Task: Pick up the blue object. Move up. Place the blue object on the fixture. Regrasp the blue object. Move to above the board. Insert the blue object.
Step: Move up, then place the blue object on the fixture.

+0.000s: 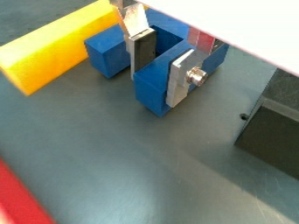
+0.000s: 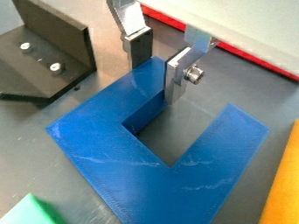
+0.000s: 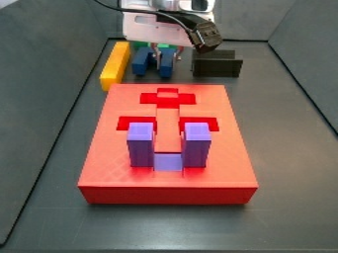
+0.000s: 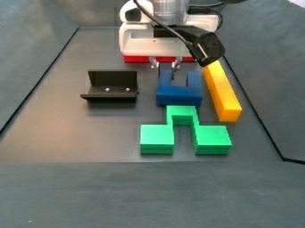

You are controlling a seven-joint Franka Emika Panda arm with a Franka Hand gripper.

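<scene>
Blue plastic is what the gripper straddles: in both wrist views its silver fingers sit parted on either side of one prong of the blue object, pads against the faces, so the grip is closed. In a side view, from left to right along the bench's far edge lie the fixture, the blue object under the gripper, then the yellow bar just beside it. The fixture lies left of the gripper, so the carry after lifting likely runs leftward. The board sits close to them.
</scene>
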